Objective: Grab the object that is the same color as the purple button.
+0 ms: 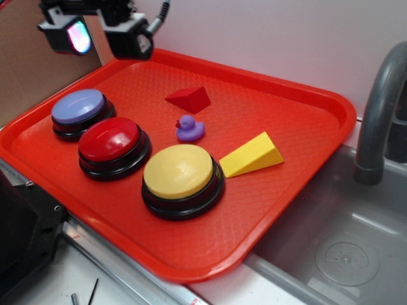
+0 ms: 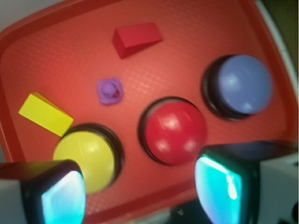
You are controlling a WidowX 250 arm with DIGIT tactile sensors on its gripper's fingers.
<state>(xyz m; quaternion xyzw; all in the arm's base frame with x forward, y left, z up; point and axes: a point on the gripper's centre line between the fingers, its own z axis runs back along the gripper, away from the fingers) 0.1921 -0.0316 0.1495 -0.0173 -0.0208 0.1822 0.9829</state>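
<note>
You've got a red tray [image 1: 305, 95] beside a grey sink [image 1: 356, 254] w/ faucet [image 1: 378, 114]. Gripper [image 1: 98, 32] up high, fingers apart, empty. Purple duck [image 1: 189, 129] sits mid-tray.

A plain white wall [image 1: 267, 38] fills the top. Brown cardboard [image 1: 25, 57] stands at 10 o'clock. A grey metal sink [image 1: 343, 241] sits at 4 o'clock, its curved grey faucet [image 1: 381, 101] at 3 o'clock.

The surface [image 1: 57, 279] at the frame's lower left carries a red tray [image 1: 286, 127]; the tray's right edge overhangs a grey sink [image 1: 331, 254] at lower right.
</note>
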